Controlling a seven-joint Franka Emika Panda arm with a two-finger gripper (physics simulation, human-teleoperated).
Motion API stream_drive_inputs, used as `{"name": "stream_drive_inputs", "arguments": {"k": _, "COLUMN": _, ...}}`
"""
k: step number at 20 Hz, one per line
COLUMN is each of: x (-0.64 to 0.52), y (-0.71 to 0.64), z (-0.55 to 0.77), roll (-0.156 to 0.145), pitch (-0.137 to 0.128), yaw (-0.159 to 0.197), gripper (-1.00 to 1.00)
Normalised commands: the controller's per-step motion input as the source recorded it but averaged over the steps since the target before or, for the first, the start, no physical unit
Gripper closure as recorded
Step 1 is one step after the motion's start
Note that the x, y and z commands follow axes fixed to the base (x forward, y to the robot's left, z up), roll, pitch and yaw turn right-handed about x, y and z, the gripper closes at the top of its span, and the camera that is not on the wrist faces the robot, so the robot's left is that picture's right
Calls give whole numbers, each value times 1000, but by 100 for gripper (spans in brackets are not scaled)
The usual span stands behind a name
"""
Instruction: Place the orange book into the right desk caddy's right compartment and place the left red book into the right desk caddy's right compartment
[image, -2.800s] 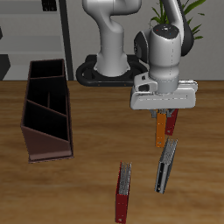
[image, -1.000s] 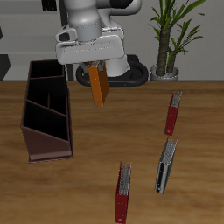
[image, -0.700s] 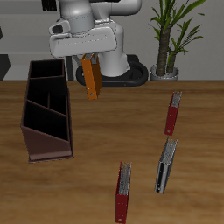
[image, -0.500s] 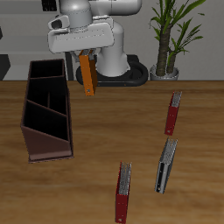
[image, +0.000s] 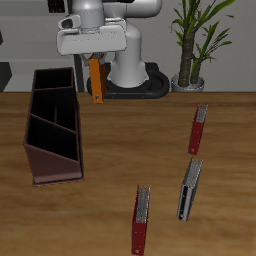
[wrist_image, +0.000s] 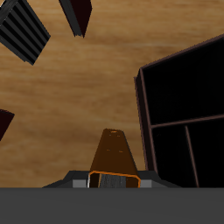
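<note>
Gripper has its jaws pinched on the orange book, which hangs upright in the air, clear of the table and just beside the back end of the right desk caddy. You see in the wrist view the book's orange edge beside the caddy's dark open compartments. The left red book stands well apart, farther along the table. Another red book and a dark grey book stand farther from the front edge.
</note>
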Motion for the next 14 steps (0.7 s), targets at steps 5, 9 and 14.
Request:
{"name": "stream_drive_inputs", "arguments": {"k": 5, "x": -410, "y": -129, "z": -232, "roll": -22, "pitch": -16, "yaw": -10, "gripper": 100}}
{"name": "stream_drive_inputs", "arguments": {"k": 9, "x": -295, "y": -123, "z": -113, "roll": -20, "pitch": 5, "yaw": -37, "gripper": 100}}
{"name": "stream_drive_inputs", "arguments": {"k": 14, "x": -490, "y": -144, "z": -14, "roll": -20, "pitch": -48, "yaw": 25, "gripper": 100}}
